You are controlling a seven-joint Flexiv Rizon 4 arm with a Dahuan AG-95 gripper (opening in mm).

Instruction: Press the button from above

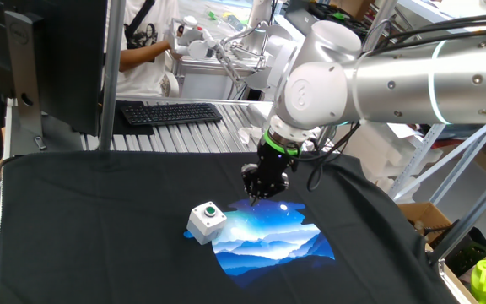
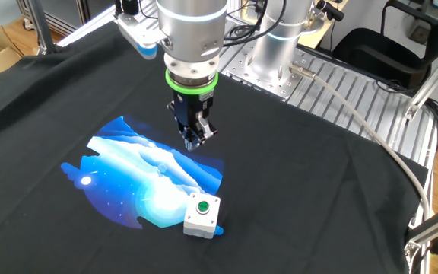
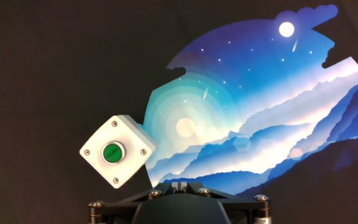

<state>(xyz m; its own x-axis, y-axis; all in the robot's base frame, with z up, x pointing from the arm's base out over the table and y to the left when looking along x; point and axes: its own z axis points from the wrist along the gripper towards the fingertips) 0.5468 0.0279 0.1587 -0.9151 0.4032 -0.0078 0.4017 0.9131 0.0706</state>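
The dark-green button sits in the top of a small light-grey box on the black cloth, at the edge of a blue landscape print. It also shows in the other fixed view and in the hand view, on its box. My gripper hangs point-down above the print, off to the side of the box and higher than it. It is also in the other fixed view. In the hand view the fingertips touch each other and hold nothing.
A blue and white mountain print lies flat on the black cloth. A keyboard and a monitor stand behind the table. A grey cable runs along one side, and a person is in the background.
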